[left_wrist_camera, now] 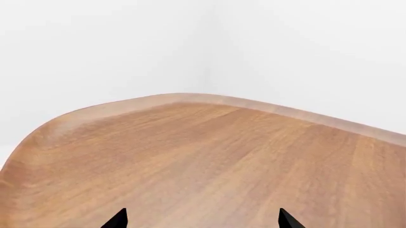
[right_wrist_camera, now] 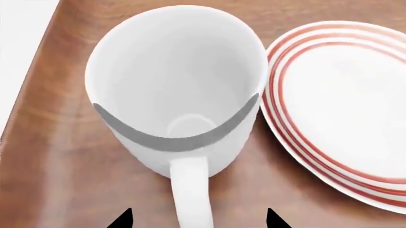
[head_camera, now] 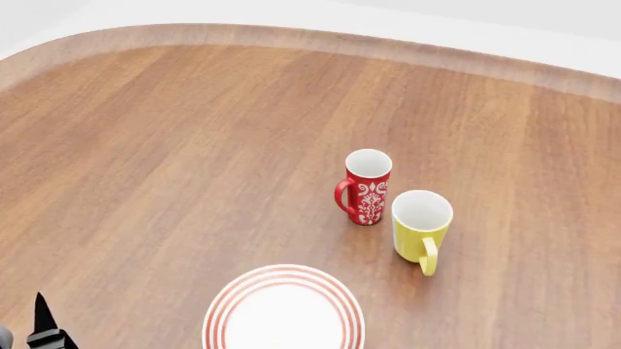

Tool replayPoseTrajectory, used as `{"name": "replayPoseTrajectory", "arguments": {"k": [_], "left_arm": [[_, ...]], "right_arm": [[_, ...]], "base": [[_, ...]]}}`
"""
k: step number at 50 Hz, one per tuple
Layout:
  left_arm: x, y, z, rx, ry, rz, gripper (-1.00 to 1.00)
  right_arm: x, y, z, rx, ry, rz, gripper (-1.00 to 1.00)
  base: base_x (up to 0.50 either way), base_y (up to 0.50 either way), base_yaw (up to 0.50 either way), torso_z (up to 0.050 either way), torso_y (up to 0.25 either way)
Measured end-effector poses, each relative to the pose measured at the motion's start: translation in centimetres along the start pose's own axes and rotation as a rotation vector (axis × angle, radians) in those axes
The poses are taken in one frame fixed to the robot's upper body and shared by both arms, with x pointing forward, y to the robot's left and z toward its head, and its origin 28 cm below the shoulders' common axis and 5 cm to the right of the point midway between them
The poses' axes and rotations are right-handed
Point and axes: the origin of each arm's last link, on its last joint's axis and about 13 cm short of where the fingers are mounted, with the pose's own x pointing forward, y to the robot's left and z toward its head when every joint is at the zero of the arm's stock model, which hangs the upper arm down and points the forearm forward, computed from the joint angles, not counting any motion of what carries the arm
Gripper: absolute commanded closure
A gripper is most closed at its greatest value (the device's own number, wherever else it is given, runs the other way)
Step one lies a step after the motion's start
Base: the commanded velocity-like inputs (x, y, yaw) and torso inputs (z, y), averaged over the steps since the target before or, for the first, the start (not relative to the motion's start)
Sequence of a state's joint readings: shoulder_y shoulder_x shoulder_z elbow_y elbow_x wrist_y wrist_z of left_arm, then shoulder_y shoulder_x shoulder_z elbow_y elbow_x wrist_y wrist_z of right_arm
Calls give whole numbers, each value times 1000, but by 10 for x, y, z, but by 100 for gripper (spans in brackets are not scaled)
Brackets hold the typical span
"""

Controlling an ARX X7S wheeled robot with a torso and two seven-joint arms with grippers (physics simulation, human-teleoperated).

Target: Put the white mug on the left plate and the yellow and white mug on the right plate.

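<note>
Your large all-white glossy mug [right_wrist_camera: 178, 90] fills the right wrist view, standing upright on the brown wooden table [head_camera: 174, 160], and you look straight down into its open mouth, with its loop handle running toward the camera between the two dark fingertips [right_wrist_camera: 121, 219] of your right gripper [right_wrist_camera: 198, 219]. Those tips stand spread to either side of the handle and touch nothing, so that gripper is open and holds nothing. Just beside the mug lies a round flat white plate with thin red rings [right_wrist_camera: 343, 109], its rim very close to the mug's wall; whether they touch, you cannot tell. The head view does not show this mug. There, the small yellow mug with the white inside [head_camera: 421, 225] stands upright on the table, handle toward you, and just beside it stands a red mug with white ornament [head_camera: 366, 186], a little farther from you and to the left. Nearer to you lies the red-ringed white plate [head_camera: 283, 309], cut off by the picture's lower edge, with neither mug on it. Your left gripper [left_wrist_camera: 201, 219] hangs over bare wood near the table's rounded corner, its dark tips apart, open and empty.
</note>
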State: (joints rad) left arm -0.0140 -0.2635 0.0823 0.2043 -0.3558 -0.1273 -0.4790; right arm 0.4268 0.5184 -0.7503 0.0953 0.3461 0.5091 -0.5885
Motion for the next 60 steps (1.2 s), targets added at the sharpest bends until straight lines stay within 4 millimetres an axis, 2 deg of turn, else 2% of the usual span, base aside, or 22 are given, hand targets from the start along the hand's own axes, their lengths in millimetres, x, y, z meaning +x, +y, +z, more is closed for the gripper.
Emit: {"name": "replayPoseTrajectory", "arguments": {"k": [11,12,28,44,60], "left_arm": [[-1,0,0,0,1,0,-100],[-1,0,0,0,1,1,-100],[0,0,-1,0,1,2,-100],[1,0,-2,1,0,3,-100],[3,0,-3,3,-2,0,-100]], "right_arm": [[6,-1,-4,12,8,13,-100],[7,-1,-4,13,9,17,100],[3,8,-2,-21,-14,85,100],[-16,18,23,-98,-120,64,100],[-20,-4,43,13,-238,-160,100]], "base": [[0,0,0,0,0],[0,0,0,0,0],[0,0,0,0,0],[0,0,0,0,0],[0,0,0,0,1]]}}
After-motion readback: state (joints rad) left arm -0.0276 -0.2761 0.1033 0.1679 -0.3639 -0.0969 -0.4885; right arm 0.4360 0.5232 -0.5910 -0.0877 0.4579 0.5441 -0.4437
